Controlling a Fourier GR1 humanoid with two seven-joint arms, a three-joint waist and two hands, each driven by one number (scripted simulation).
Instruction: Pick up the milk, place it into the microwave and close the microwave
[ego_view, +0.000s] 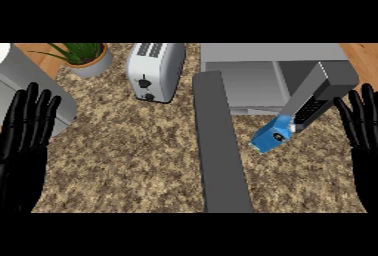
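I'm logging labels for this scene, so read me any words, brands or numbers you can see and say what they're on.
No text can be read.
Milk carton: blue, with a round dark mark on its near face, no legible print.
Microwave: the keypad on its panel shows only tiny light dots, too small to read.
Toaster: two dark knobs, no lettering visible.

I see the milk (271, 136), a blue carton with a round dark mark on its near face, standing upright on the speckled counter, its top end toward the upper right of my view. It rests just in front of the grey microwave (275, 75), touching or nearly touching the lower edge of a grey panel that leans out from the oven's right side. The microwave's door (220, 145) stands wide open, swung out toward me, its cavity exposed.
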